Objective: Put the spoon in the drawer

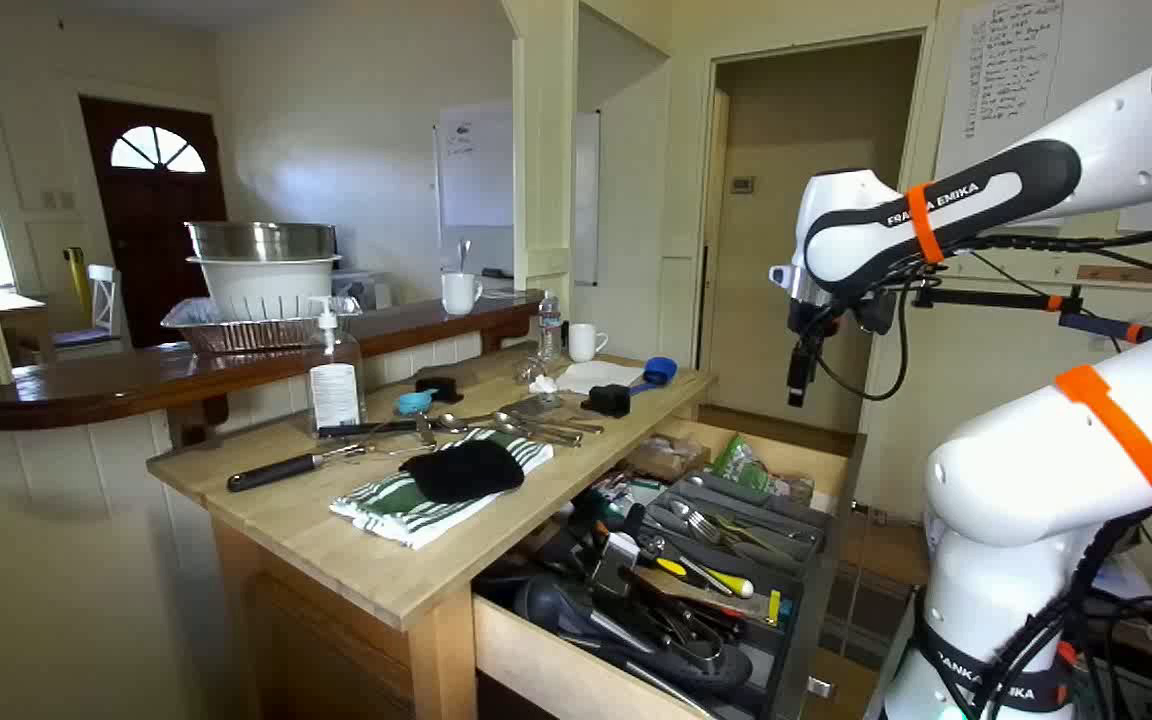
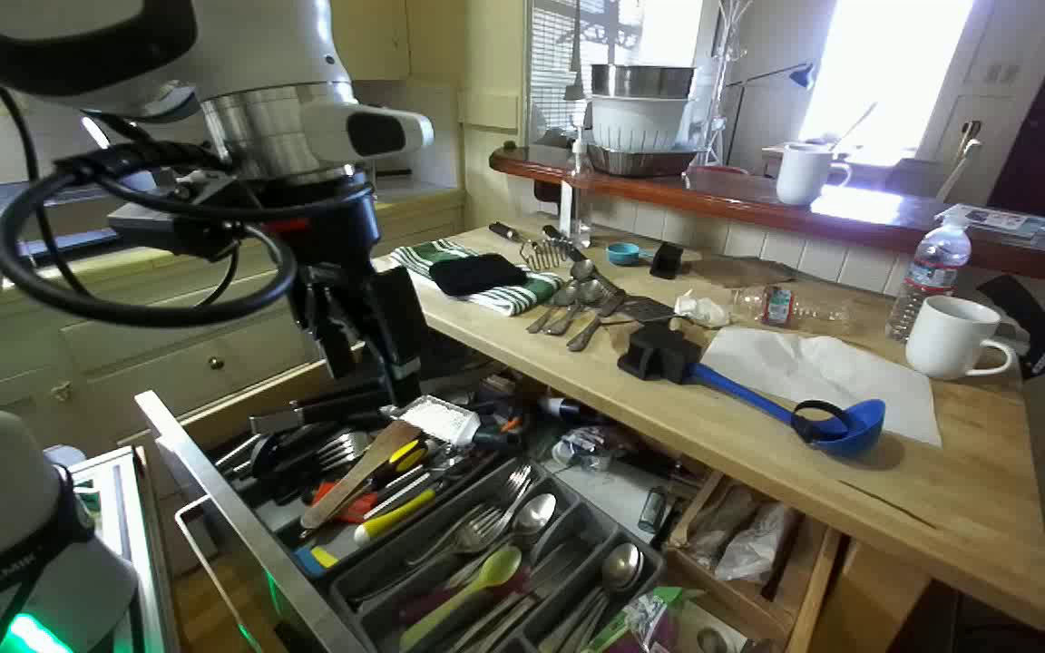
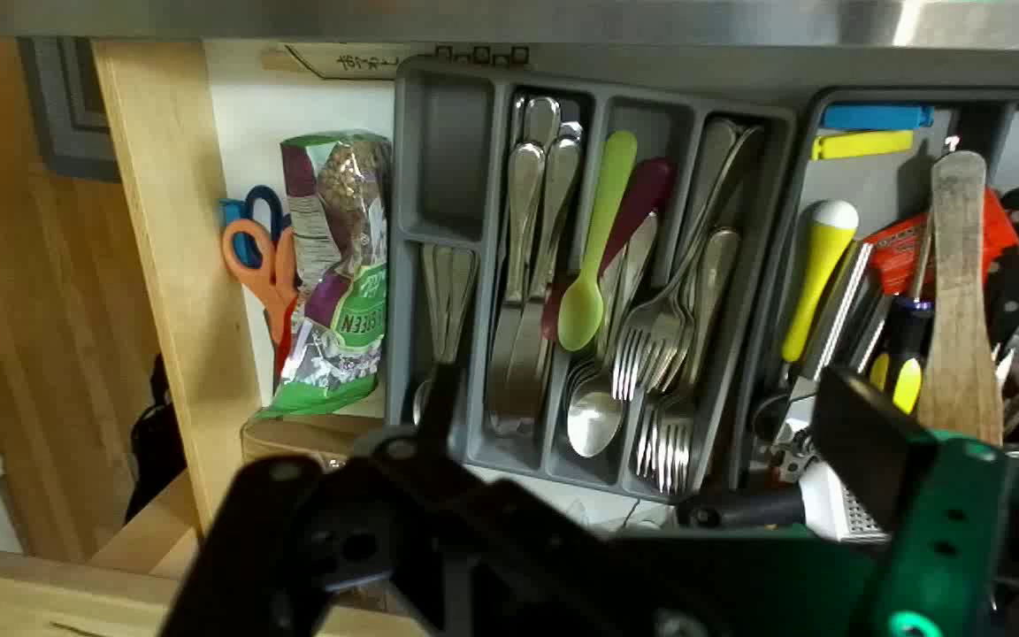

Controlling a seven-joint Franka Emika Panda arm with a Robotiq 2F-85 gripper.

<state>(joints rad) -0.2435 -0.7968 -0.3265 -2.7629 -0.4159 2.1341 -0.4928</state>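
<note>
The drawer stands open below the counter; its pale wood side (image 1: 571,660) shows in an exterior view and its front (image 2: 250,535) in an exterior view. The wrist view looks down on it, with its wood side (image 3: 156,230) at left. Several metal spoons lie on the counter (image 1: 451,423), grouped near its front edge (image 2: 568,297). Other spoons lie in the drawer's grey tray, such as a metal spoon (image 3: 595,420) and a green spoon (image 3: 582,310). My gripper (image 3: 651,398) is open and empty. In both exterior views it hangs above the drawer (image 1: 798,385) (image 2: 373,372).
A striped towel with a black cloth (image 1: 464,470), a whisk-like tool (image 1: 286,468), a blue ladle (image 2: 840,426) and white mug (image 2: 953,336) stand or lie on the counter. A grater (image 2: 439,420) and wooden spatula (image 2: 364,472) lie in the drawer. A raised bar ledge (image 2: 713,190) runs behind.
</note>
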